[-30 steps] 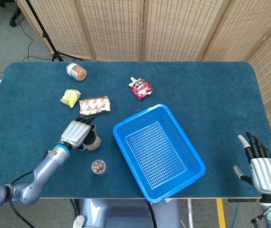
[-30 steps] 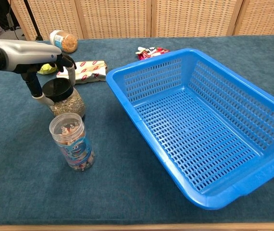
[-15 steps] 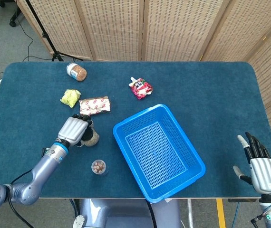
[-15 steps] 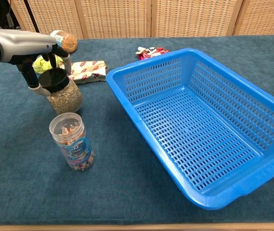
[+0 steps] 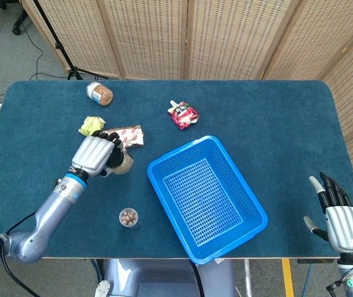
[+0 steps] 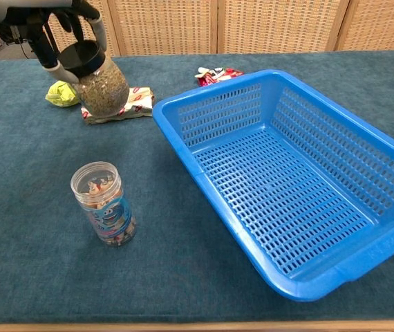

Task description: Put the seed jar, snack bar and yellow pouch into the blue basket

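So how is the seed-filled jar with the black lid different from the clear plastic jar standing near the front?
The seed jar with the black lid is round-bellied, tilted and held off the table by the left hand. The clear plastic jar is a straight cylinder with a blue label, standing upright, untouched. Both have see-through walls.

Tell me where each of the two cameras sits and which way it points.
Head view: high above the near table edge, looking steeply down; shows the left hand gripping the seed jar, plus the idle right hand.
Chest view: low at the table edge, looking forward across it; only the left hand's fingers show.
Shared: seed jar, blue basket, snack bar, yellow pouch.
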Available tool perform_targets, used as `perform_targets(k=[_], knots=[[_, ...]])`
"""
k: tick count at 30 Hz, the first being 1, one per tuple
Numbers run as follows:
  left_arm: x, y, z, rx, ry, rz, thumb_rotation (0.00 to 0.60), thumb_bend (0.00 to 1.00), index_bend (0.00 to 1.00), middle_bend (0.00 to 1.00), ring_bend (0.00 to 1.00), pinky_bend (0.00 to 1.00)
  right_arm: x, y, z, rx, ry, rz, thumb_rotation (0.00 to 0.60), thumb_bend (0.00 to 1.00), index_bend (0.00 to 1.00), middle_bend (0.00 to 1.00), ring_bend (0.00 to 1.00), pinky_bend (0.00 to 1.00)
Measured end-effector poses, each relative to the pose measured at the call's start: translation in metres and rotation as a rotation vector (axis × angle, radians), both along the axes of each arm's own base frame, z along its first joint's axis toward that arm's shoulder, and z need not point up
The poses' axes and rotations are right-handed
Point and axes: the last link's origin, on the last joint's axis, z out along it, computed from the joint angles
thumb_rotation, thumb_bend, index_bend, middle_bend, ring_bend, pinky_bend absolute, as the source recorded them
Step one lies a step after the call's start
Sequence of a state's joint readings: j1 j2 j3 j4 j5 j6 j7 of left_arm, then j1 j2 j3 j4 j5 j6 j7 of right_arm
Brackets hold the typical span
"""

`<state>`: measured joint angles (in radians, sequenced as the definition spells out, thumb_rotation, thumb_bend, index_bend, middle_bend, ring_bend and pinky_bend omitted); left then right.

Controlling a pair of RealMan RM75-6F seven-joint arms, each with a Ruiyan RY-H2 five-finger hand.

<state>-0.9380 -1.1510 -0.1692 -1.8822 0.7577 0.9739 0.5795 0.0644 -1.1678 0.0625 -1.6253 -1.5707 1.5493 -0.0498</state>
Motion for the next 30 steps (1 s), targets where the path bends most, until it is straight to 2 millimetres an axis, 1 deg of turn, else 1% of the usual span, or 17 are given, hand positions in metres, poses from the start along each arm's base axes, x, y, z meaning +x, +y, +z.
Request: perform_targets(k=[2,7,8,9,11,14,17,18,20,24,27,30], knots=[[0.009,0.003,0.003,0.003,-0.013,-0.011,0.600,0.33,0.68,0.28,0.28,0.22,0.001,0.000,0.000,0.000,-0.005,0.006,0.600,0.26,0.07,0.00,0.00,0.17],[0.048,0.015,0.009,0.018,-0.040,-0.065,0.600,0.33,0.68,0.28,0.28,0.22,-0.001,0.000,0.000,0.008,-0.020,-0.003,0.600,0.26,0.07,0.00,0.00,0.17],[0.055,0.017,0.009,0.019,-0.046,-0.075,0.600,0.33,0.68,0.28,0.28,0.22,-0.001,0.000,0.000,0.012,-0.021,-0.005,0.600,0.26,0.07,0.00,0.00,0.17],[0.068,0.020,0.007,0.017,-0.057,-0.088,0.600,0.33,0.68,0.28,0.28,0.22,-0.002,0.000,-0.001,0.017,-0.023,-0.007,0.600,0.26,0.07,0.00,0.00,0.17],[0.078,0.022,0.003,0.010,-0.069,-0.096,0.600,0.33,0.68,0.28,0.28,0.22,-0.004,-0.001,-0.003,0.032,-0.027,-0.014,0.600,0.26,0.07,0.00,0.00,0.17],[0.099,0.025,-0.009,-0.017,-0.086,-0.117,0.600,0.33,0.68,0.28,0.28,0.22,-0.007,-0.002,-0.007,0.057,-0.028,-0.027,0.600,0.26,0.07,0.00,0.00,0.17],[0.119,0.025,-0.027,-0.048,-0.088,-0.154,0.600,0.33,0.68,0.28,0.28,0.22,-0.012,-0.005,-0.009,0.069,-0.031,-0.046,0.600,0.26,0.07,0.00,0.00,0.17],[0.128,0.025,-0.035,-0.061,-0.088,-0.173,0.600,0.33,0.68,0.28,0.28,0.22,-0.014,-0.005,-0.009,0.071,-0.033,-0.051,0.600,0.26,0.07,0.00,0.00,0.17],[0.136,0.024,-0.044,-0.074,-0.088,-0.190,0.600,0.33,0.68,0.28,0.28,0.22,-0.016,-0.006,-0.009,0.073,-0.037,-0.060,0.600,0.26,0.07,0.00,0.00,0.17],[0.158,0.015,-0.070,-0.131,-0.089,-0.244,0.600,0.32,0.68,0.28,0.28,0.22,-0.023,-0.009,-0.008,0.068,-0.045,-0.082,0.600,0.26,0.07,0.00,0.00,0.17],[0.171,0.006,-0.088,-0.167,-0.085,-0.284,0.600,0.31,0.68,0.27,0.28,0.22,-0.028,-0.011,-0.006,0.062,-0.052,-0.103,0.600,0.26,0.07,0.00,0.00,0.17],[0.175,0.001,-0.099,-0.157,-0.060,-0.331,0.600,0.26,0.64,0.23,0.27,0.22,-0.032,-0.012,-0.006,0.061,-0.055,-0.115,0.600,0.26,0.07,0.00,0.00,0.17]])
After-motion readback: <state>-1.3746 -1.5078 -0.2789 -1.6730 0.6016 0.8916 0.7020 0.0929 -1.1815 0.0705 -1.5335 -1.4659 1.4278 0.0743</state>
